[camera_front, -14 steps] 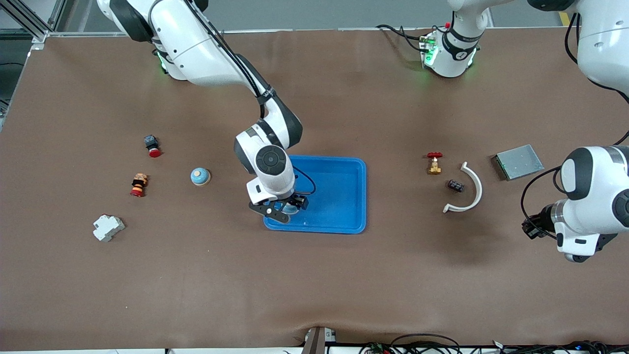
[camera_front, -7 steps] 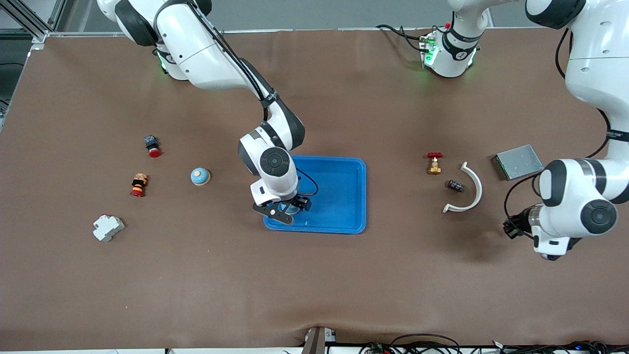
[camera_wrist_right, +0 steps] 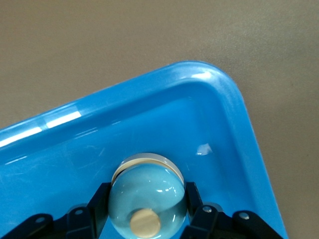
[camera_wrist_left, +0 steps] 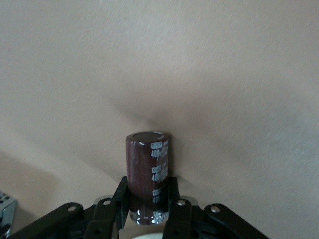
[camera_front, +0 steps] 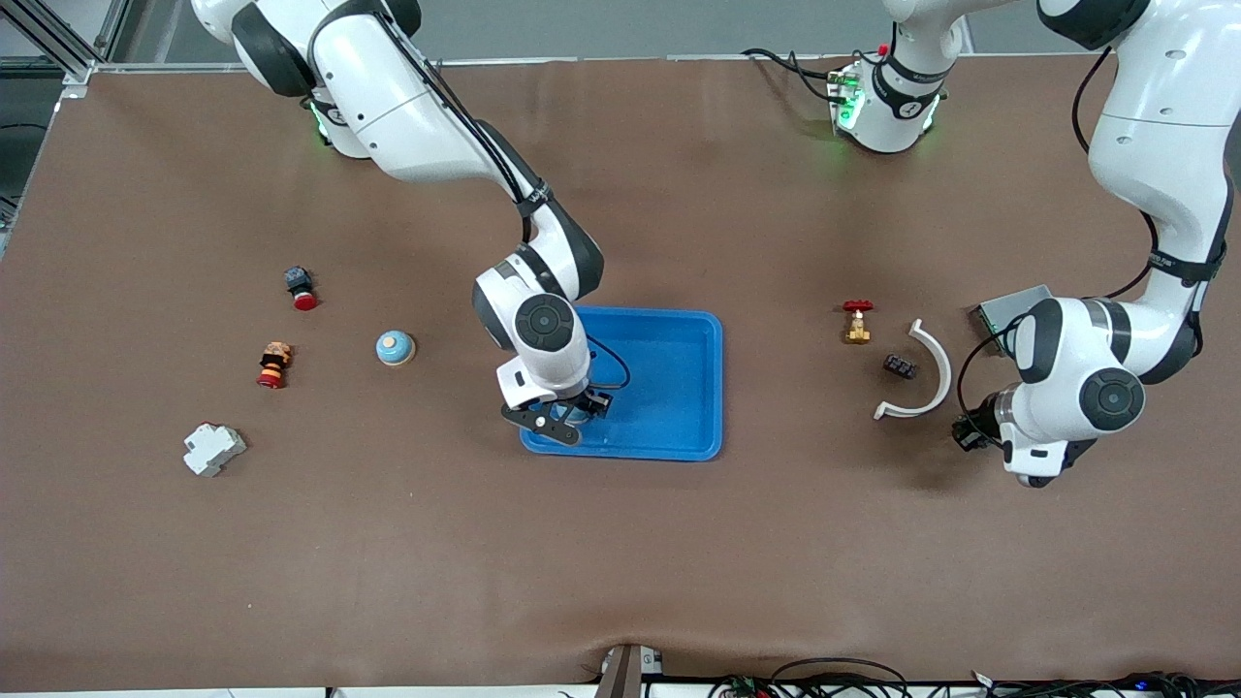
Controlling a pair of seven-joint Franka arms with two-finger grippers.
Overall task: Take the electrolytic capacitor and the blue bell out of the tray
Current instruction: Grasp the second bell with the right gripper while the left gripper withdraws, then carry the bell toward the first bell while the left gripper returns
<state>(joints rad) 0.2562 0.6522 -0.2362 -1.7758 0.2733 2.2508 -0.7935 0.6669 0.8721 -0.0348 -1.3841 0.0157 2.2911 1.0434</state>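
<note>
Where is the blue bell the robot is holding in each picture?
Front view: the blue bell sits between the right gripper fingers, over the blue tray corner.
Left wrist view: not in it.
Right wrist view: the bell fills the bottom middle.
Shared landmark: the blue tray.

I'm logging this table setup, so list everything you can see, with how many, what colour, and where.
tray: one, blue, middle of the table.
bell: one, light blue, in the tray, between the right gripper's fingers.
second bell: one, light blue, on the table toward the right arm's end.
capacitor: one, dark brown, held in the left gripper.
red-capped buttons: two, and, toward the right arm's end.
white block: one, nearer the camera than the buttons.
valve: one, brass with red handle, toward the left arm's end.
white curved bracket: one, beside the valve.
small dark part: one, inside the bracket's curve.
grey plate: one, partly under the left arm.
right gripper: over the tray, shut on the bell.
left gripper: over bare table, shut on the capacitor.
</note>
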